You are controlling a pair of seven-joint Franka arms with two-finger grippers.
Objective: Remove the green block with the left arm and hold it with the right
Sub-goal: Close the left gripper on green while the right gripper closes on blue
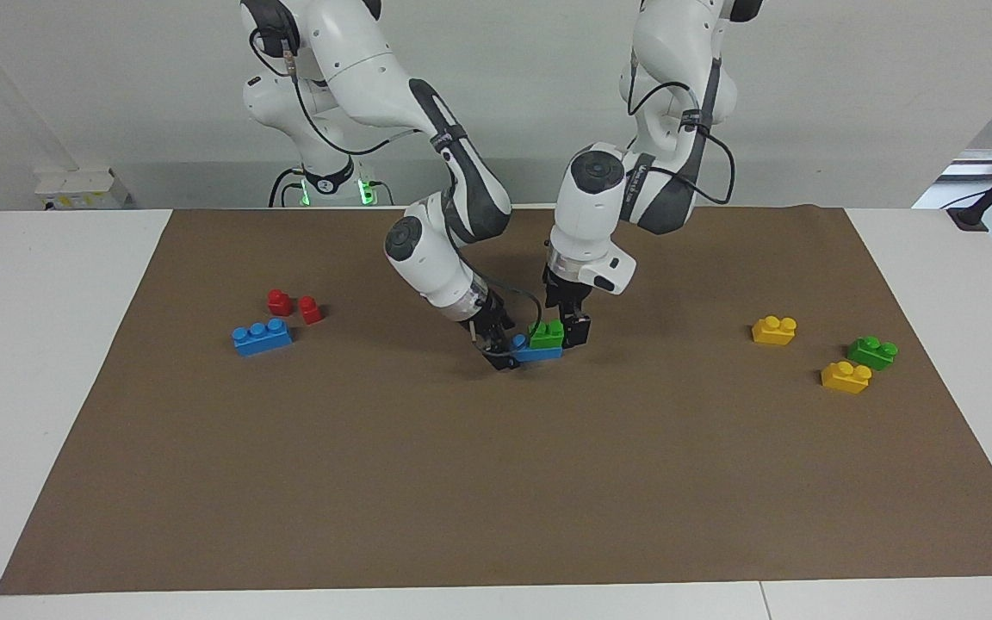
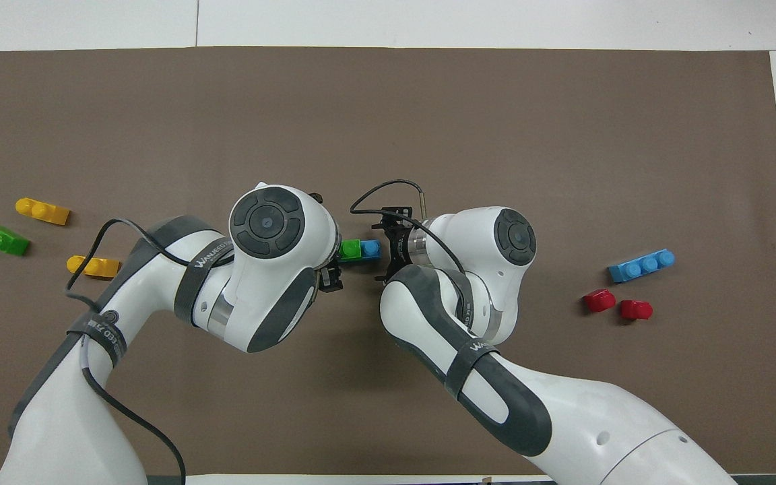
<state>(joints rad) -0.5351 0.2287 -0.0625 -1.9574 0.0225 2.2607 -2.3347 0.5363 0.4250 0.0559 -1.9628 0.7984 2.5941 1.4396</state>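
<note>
Setting: white counter [image 1: 48, 362] under a brown mat [image 1: 496, 482], pale wall at the robots' edge.

Item, task piece: green block [image 1: 547, 334], two studs, seated on a blue brick [image 1: 536, 351] at mid-mat, somewhat toward the robots' edge. Still joined.

Item, left claw [image 1: 572, 331]: coming down above the green block's end toward the left arm's end of the counter, fingers spread, not yet pinching.

Item, right claw [image 1: 499, 348]: low at the blue brick's bare end, toward the right arm's end of the counter. Its fingers have not yet taken hold.

Other stock: a second green brick [image 1: 872, 352] and two yellow bricks [image 1: 774, 330] near the left arm's edge; a longer blue brick [image 1: 262, 337] and two red pieces [image 1: 279, 301] toward the right arm's edge.

Step in hand, by judgement: both claws bracketing the stack before the pull.

Next move calls for: right claw pinching the blue base firmly, left claw pinching the green block, then a straight lift or slight peel, with the base kept flat.
</note>
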